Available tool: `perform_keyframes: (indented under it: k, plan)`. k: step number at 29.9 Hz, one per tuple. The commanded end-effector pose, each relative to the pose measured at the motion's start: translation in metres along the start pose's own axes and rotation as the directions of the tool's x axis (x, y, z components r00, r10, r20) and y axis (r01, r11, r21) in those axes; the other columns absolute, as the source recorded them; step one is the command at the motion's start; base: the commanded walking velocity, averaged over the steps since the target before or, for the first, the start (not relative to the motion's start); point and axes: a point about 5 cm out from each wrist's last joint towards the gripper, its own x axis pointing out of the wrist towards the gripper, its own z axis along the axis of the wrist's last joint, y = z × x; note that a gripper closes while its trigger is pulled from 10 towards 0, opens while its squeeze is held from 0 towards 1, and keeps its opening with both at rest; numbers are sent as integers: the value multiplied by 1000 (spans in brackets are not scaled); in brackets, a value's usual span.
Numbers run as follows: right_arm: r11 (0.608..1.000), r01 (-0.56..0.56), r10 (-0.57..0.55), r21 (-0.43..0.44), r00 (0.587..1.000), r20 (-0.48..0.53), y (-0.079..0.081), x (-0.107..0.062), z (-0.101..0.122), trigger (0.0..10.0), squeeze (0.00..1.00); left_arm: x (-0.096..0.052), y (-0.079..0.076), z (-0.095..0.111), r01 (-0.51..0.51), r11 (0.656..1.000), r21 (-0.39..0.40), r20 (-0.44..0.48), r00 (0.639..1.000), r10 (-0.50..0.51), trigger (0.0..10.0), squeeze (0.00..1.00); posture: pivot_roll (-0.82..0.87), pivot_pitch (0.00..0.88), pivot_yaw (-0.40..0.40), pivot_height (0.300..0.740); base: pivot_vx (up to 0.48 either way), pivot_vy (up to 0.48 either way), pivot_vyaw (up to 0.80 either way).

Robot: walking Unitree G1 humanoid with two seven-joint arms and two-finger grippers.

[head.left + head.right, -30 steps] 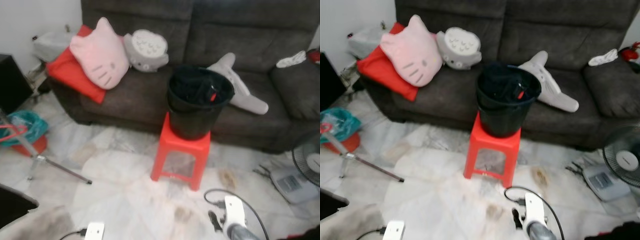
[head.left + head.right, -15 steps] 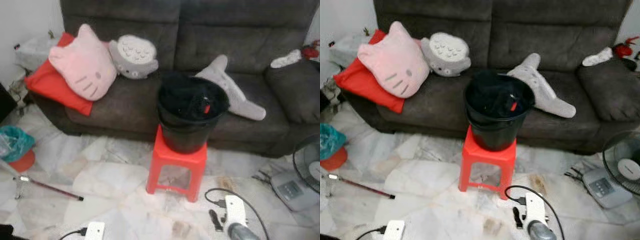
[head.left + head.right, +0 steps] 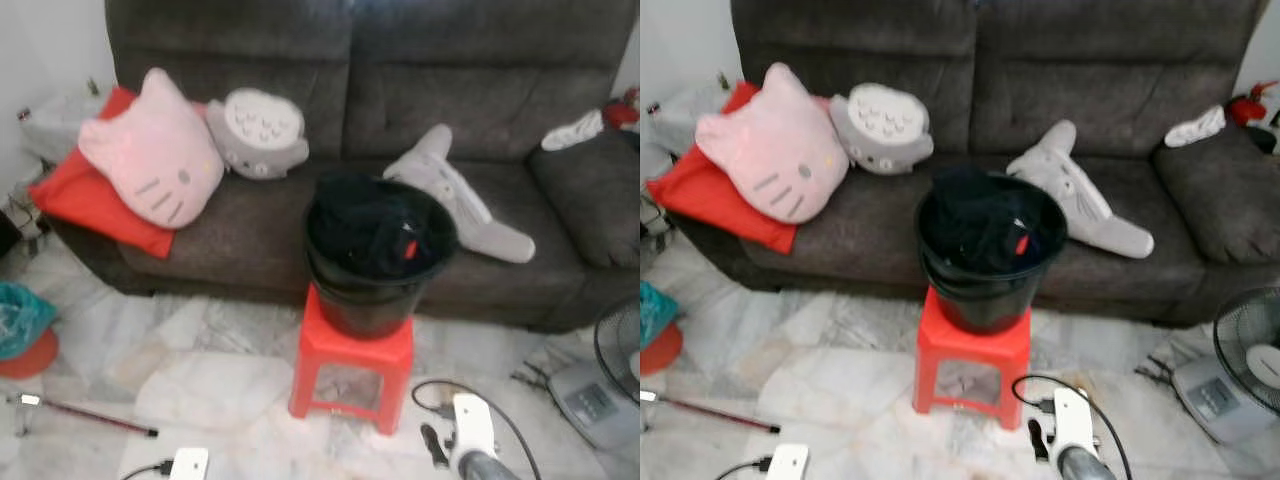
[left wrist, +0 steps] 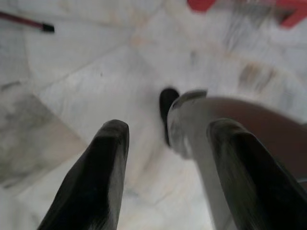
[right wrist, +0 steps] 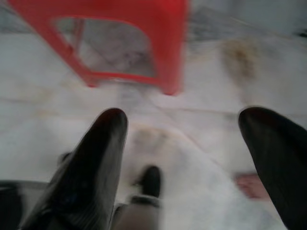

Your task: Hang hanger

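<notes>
A black bucket (image 3: 378, 262) heaped with dark clothes, a small red piece (image 3: 409, 249) showing among them that may be the hanger though I cannot tell, fills the top of a red stool (image 3: 352, 370) just in front of the grey sofa (image 3: 440, 90), with bare marble floor (image 3: 215, 375) open from 7 to 9 o'clock of the stool. My right hand with a black cable (image 3: 470, 425) hangs at the stool's 4 o'clock and a fan (image 3: 1250, 360) stands at 3 o'clock. The left hand (image 4: 165, 143) and right hand (image 5: 184, 136) both hang low over the floor, fingers apart and holding nothing
</notes>
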Motion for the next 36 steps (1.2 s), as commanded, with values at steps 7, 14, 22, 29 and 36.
perform_keyframes:
  k: [7,14,22,29,36]
  plan:
    - [1000,27,-27,1,999,-18,-10,-3,-7,10000,0,-1,-4,-6,15,1000,9,-24,1000,-15,10000,0,-7,84,-10,740,306,0,0]
    - [1000,29,-29,2,999,-19,-11,-3,-7,10000,0,-1,-4,-6,14,1000,15,-21,1000,-14,10000,0,-8,85,-11,740,85,0,0]
    - [999,43,-43,13,999,3,-11,-3,-6,10000,0,-1,-5,-6,16,1000,15,-20,1000,-16,10000,0,-19,83,-14,740,0,0,0]
    - [998,57,-58,8,994,94,-12,-4,2,10000,0,-1,-5,-5,15,1000,14,-16,1000,-15,10000,0,-26,83,-18,740,0,0,0]
    - [995,87,-77,-53,982,171,-14,-5,9,10000,0,-1,-5,-6,18,1000,14,-17,1000,-17,10000,0,-32,78,-32,740,0,0,0]
